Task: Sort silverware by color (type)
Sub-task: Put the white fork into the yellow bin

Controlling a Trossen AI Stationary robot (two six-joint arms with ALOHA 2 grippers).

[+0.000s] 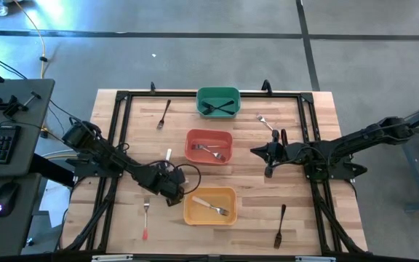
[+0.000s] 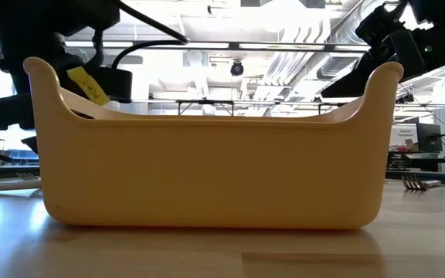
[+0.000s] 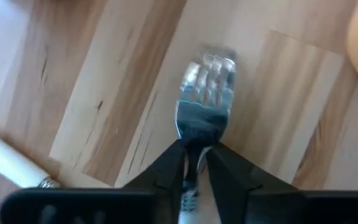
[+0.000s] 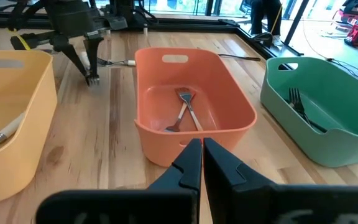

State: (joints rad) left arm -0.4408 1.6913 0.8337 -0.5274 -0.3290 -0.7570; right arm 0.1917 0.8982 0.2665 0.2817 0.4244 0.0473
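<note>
The pale wood counter (image 1: 122, 233), framed by black rails, carries 3 bins in a row down its middle, green (image 1: 218, 102), red (image 1: 209, 145) and yellow (image 1: 209, 206), with a bright workshop beyond. Just left of the yellow bin, the left gripper (image 3: 196, 163) has its fingers clamped on the neck of a silver-headed fork (image 3: 205, 93). The right gripper (image 4: 202, 163), fingers together, hovers right of the red bin, with loose forks (image 1: 164, 113) lying near the counter's edges.

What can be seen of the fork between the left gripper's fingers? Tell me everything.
The fork has a shiny silver metal head, tines pointing away from the wrist over the wood table. Its narrow neck sits between the dark fingers of the left gripper, which pinch it from both sides. The handle is mostly hidden; whether the fork touches the wood is unclear.
</note>
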